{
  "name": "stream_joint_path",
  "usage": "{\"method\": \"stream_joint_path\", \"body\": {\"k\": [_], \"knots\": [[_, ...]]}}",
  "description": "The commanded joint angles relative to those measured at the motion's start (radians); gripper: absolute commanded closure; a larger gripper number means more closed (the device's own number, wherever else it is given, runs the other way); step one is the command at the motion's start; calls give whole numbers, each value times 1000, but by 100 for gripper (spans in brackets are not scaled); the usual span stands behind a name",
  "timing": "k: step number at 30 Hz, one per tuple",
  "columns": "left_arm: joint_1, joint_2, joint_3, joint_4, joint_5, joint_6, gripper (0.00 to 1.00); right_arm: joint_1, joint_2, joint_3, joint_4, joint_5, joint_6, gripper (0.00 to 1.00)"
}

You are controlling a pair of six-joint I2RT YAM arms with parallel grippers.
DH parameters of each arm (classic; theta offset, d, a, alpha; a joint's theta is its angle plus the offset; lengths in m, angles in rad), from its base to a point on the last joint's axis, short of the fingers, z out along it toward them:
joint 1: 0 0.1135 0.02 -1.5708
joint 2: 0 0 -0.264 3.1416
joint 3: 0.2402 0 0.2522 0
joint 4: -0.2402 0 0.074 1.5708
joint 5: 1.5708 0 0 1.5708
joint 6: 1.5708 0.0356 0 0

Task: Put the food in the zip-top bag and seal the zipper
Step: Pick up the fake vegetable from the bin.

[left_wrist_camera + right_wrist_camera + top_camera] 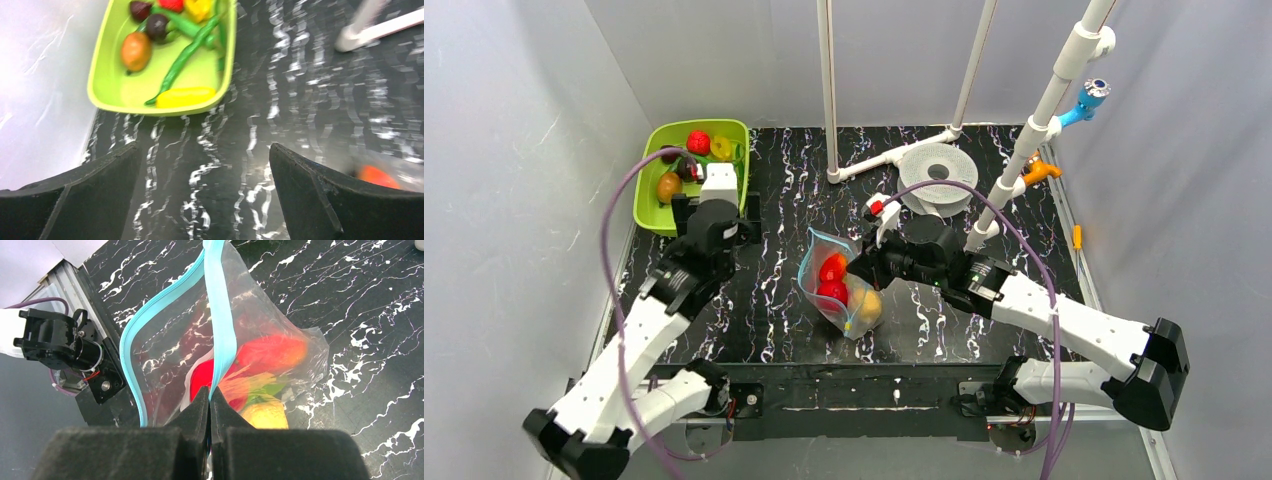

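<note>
Right claw point(210, 396) is pinching the zipper point(223, 335), jaws pressed fully together on one lip of the light-blue strip. It is lifting that lip while the other curves away, so the mouth is gaping rather than sealing. The hold looks meant to keep the zip-top bag point(839, 285) open for loading. The bag is lying around the middle of the table point(924, 330), a little toward the near edge, with red pieces point(832, 291) and a yellowish piece point(867, 306) already resting inside. Farther back, the left claw point(205, 157) is hanging spread as wide as it goes and carrying nothing. It is facing the lime-green tray point(100, 85) in the far left corner, likely lining up on the green bean point(182, 60) or the yellow piece point(185, 96) waiting there.
</note>
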Motion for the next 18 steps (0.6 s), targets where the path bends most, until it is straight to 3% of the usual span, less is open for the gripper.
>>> {"method": "stream_joint_path", "body": {"k": [1,4,9,18], "knots": [[171,78,-64,184,-30,80,2,-4,-39,-4,63,-21,-3,99],[292,151,-108,317,54,94,2,-6,-39,-2,68,-35,-1,99],[456,361,-45,380,173,78,2,-6,-44,-14,76,-58,4,99],[601,746,127,483,221,63,2,-9,-74,-23,96,-73,8,99]]}}
